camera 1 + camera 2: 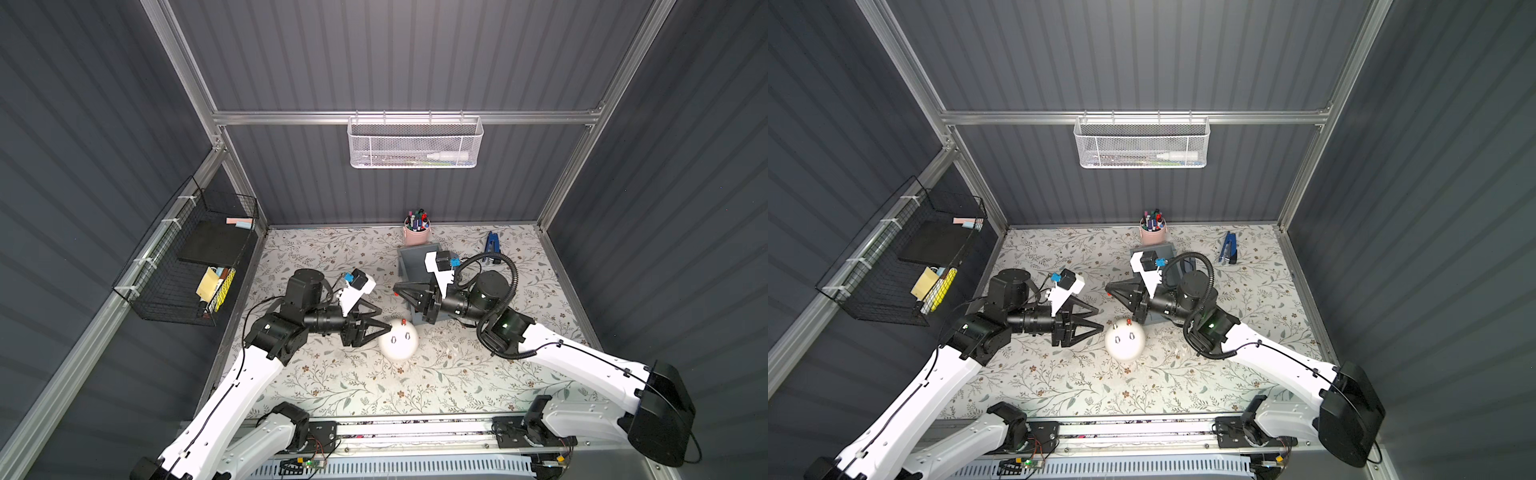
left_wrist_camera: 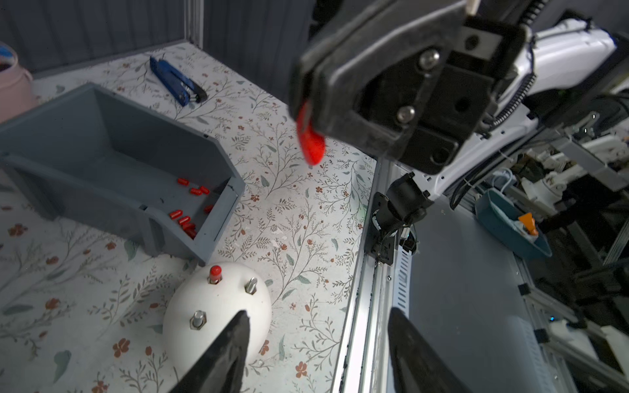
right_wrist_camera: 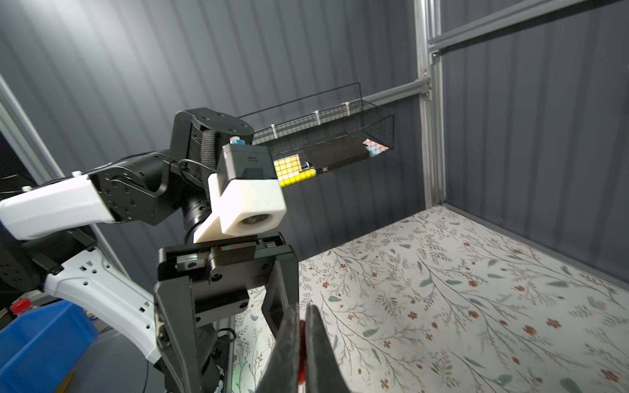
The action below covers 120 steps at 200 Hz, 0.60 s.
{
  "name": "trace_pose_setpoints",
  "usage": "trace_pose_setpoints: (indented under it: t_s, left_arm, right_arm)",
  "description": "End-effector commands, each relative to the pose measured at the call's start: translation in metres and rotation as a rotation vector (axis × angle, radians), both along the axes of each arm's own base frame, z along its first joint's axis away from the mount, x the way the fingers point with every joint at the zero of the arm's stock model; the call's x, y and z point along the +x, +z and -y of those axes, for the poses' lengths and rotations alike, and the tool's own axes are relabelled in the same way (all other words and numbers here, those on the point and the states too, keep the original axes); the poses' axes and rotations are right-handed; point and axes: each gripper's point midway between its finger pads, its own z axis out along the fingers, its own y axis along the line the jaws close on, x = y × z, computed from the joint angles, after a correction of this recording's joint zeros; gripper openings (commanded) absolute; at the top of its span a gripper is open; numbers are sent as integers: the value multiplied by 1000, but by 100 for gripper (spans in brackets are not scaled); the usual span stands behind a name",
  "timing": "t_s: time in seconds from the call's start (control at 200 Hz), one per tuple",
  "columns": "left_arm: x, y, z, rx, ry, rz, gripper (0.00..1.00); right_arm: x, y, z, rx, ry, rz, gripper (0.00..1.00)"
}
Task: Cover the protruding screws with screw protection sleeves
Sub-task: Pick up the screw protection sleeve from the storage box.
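Observation:
A white dome stands mid-table, seen in both top views. One of its protruding screws wears a red sleeve. Two bare screws show beside it; any other is hidden behind my left finger. My left gripper hangs just left of the dome, open, with nothing between its fingers. My right gripper floats above and behind the dome, shut on one red sleeve. Several more screw protection sleeves lie in the grey bin.
The grey bin sits behind the dome, partly under my right arm. A pink cup of markers and a blue tool are near the back wall. A black wire basket hangs on the left wall, a white mesh basket on the back wall.

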Motion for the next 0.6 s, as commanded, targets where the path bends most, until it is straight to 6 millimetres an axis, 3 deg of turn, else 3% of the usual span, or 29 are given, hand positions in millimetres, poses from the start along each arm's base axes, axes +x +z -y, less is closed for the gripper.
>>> trace_pose_setpoints:
  t_s: [0.0,0.18,0.28,0.415,0.595]
  left_arm:
    - [-20,28,2,-108,-95,100,52]
    - [-6,35,1,-157,-7,144,51]
    - [4,37,1,-183,38,138,44]
    - [24,39,-4,-217,143,114,46]
    - [35,53,-9,-305,176,131,44]
  right_arm:
    - [-16,30,-1,85,46,85,7]
    - [-26,39,-2,134,78,104,6]
    - [-32,44,-5,149,102,107,5]
    - [-39,47,-9,161,123,113,5]
    - [-42,43,-15,162,124,111,5]
